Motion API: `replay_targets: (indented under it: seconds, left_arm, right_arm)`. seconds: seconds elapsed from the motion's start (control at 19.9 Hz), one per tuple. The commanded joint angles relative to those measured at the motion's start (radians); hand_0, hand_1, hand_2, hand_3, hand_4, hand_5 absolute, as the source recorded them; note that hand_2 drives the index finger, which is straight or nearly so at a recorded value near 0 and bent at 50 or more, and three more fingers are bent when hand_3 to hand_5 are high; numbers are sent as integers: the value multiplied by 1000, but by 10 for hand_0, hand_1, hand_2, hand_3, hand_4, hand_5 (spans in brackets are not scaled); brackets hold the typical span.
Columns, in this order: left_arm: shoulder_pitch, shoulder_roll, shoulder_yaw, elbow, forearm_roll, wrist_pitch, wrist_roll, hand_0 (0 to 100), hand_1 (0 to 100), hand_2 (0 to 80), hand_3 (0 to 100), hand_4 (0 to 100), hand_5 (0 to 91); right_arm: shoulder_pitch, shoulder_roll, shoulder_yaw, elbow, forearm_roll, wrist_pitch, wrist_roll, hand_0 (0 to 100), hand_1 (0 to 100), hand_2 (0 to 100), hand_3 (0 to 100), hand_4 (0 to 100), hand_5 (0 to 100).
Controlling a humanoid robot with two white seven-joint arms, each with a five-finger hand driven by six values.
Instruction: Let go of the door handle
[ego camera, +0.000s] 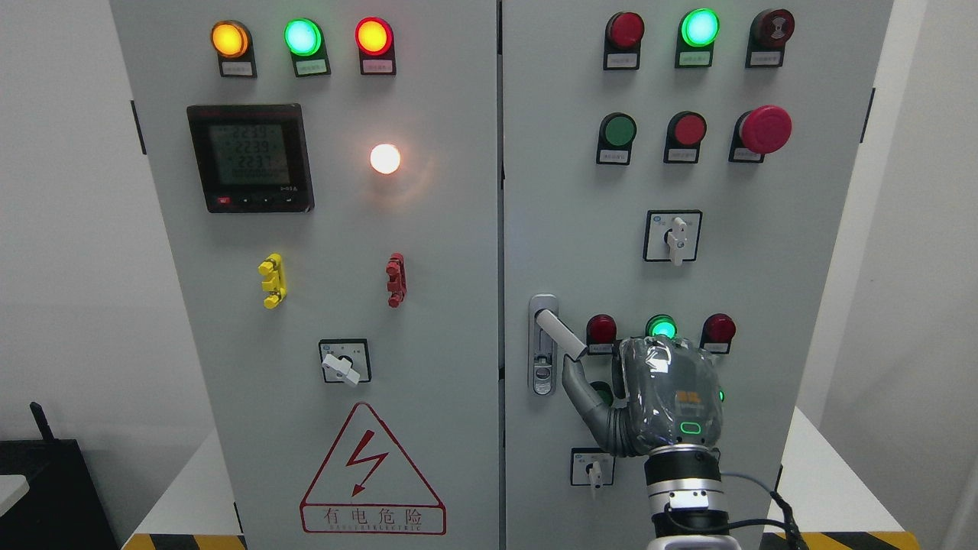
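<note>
The white lever door handle (560, 334) sits on a silver lock plate (542, 367) at the left edge of the right cabinet door (764, 305). It is swung out, slanting down to the right. My right hand (657, 397) comes up from the bottom edge, its back facing the camera, just right of and below the handle. Its thumb (574, 378) points up, with the tip at the handle's lower end; it does not wrap the handle. The other fingers are hidden behind the palm. The left arm is not in view.
The right door carries indicator lamps, push buttons, a red mushroom stop button (765, 128), and rotary switches (674, 237) (593, 467). The left door (344, 305) has a meter (250, 158), lamps, a switch (344, 363) and a warning triangle (372, 473). A black box (46, 489) stands at lower left.
</note>
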Motion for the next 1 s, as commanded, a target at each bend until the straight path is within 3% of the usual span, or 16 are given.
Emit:
replay_targets:
  seconds: [0.0,0.95]
  left_arm:
    - [0,0,11,17,0,0,1,120,389,0,0,0,0]
    - [0,0,11,17,0,0,1,120,389,0,0,0,0]
  right_arm:
    - [-3,-3,-17,-7,3,-1,1,409,113,965,1000,1000,952]
    - [-23,-3,-20,-9,2,-1,4,414,114,963,1000,1000,949]
